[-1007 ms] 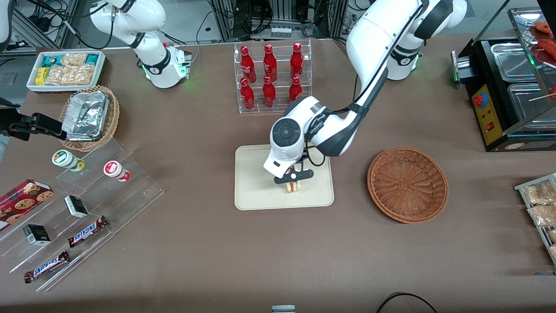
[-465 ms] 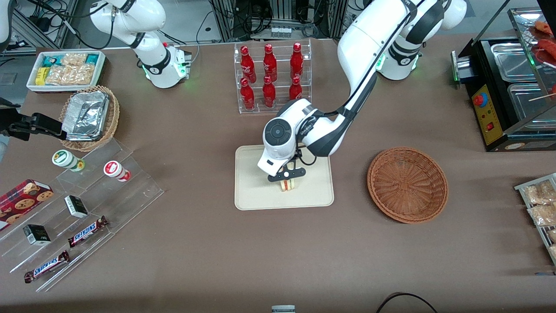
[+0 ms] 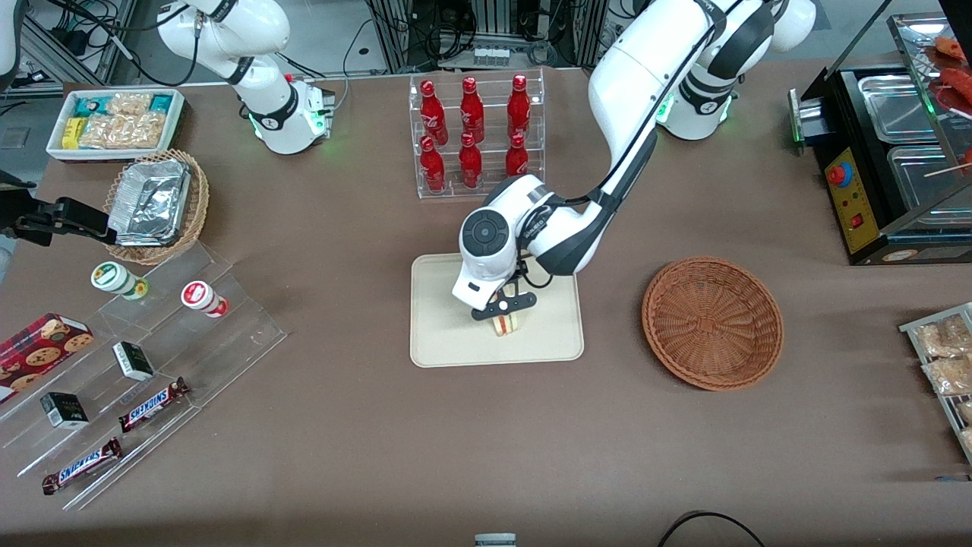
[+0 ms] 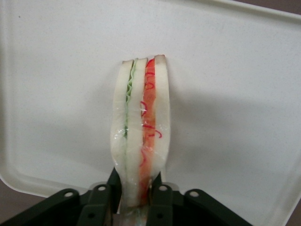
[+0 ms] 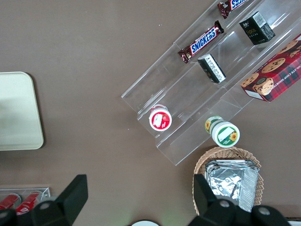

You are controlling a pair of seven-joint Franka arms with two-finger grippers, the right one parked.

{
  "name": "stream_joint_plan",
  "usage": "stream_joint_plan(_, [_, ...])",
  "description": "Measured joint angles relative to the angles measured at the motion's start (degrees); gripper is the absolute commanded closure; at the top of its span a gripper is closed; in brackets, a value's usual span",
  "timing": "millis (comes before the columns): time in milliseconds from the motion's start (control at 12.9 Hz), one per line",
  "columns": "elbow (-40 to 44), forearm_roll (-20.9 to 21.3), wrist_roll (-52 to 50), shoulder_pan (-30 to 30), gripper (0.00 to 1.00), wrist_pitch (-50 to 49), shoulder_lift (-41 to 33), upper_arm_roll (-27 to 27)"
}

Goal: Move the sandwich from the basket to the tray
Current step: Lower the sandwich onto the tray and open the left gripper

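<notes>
Front view: the gripper (image 3: 503, 314) is low over the tray (image 3: 440, 342), clamped on the sandwich (image 3: 506, 324), which stands on edge with its layered cut face turned toward the camera. The basket (image 3: 712, 323) sits on the table (image 3: 342, 425) well apart, toward the working arm's end.

Left wrist view: the sandwich (image 4: 140, 127) has its long axis running straight out from the fingers (image 4: 159, 200), which pinch its bread faces at one end. Green and red filling stripes run lengthwise, over the tray (image 4: 235, 94).

Right wrist view: two tray (image 5: 19, 113) corners show.
</notes>
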Motion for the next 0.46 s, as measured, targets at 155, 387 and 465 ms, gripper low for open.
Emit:
stream_joint_plan(155, [0.18,0.00,0.00,0.02,0.00,0.00,0.00,0.15])
stream_joint_plan(387, [1.04,-0.01,-0.17,0.21,0.00,-0.01,-0.01,0.24])
stream_joint_plan(465, [1.74,-0.01,-0.35,0.25,0.00,-0.03,-0.08,0.24])
